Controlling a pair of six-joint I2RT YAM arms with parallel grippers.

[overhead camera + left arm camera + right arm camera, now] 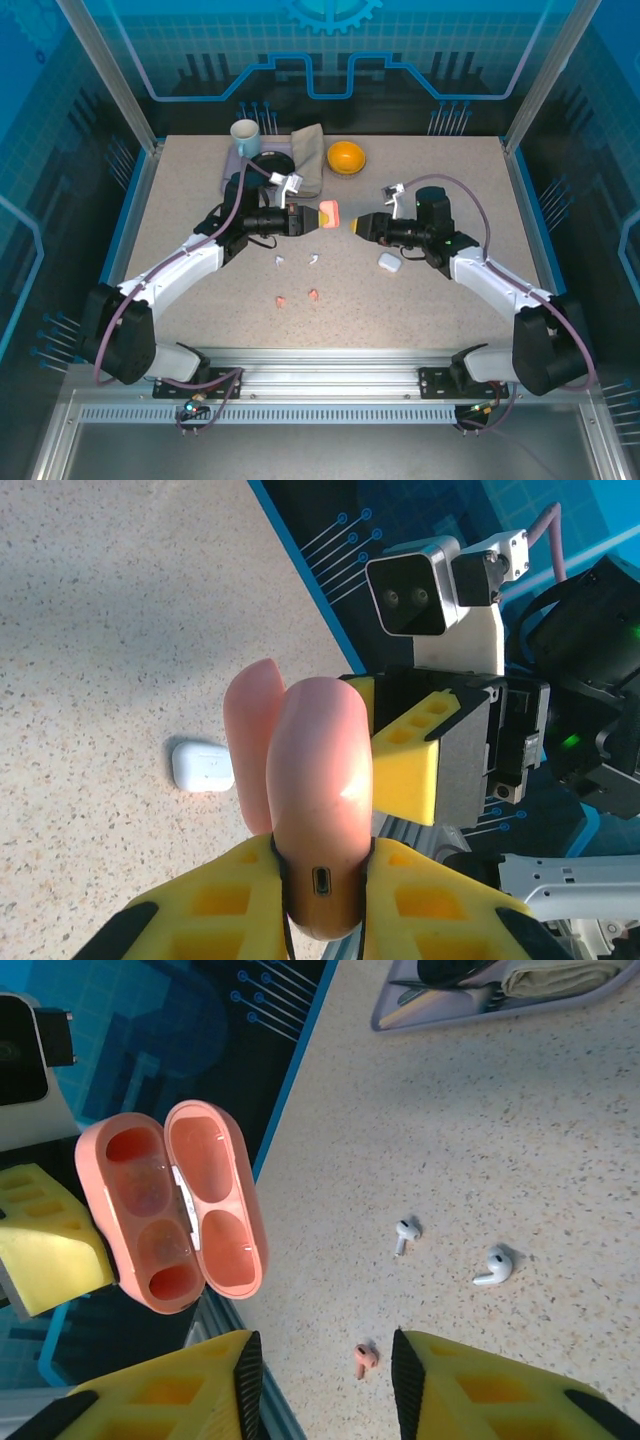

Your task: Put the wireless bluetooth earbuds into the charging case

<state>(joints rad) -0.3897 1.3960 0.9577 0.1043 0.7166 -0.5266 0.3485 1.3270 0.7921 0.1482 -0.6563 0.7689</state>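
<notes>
The salmon-pink charging case [329, 213] hangs above the table's middle, lid swung open, with my left gripper [305, 218] shut on its base [318, 880]. Seen from the right wrist, the case [170, 1205] shows both wells empty. My right gripper [358, 226] faces it from the right, close by, jaws open [325, 1385] with nothing between them. On the table below lie two white earbuds [280, 262] [313, 259] and two pink earbuds [282, 300] [313, 294]. The right wrist view has the white pair [404, 1232] [494, 1266] and one pink earbud [364, 1358].
A closed white case [389, 262] lies on the table under the right arm, also in the left wrist view [202, 767]. At the back stand a grey tray [240, 172] with a mug [245, 133] and a cloth [308, 155], and an orange bowl [346, 156].
</notes>
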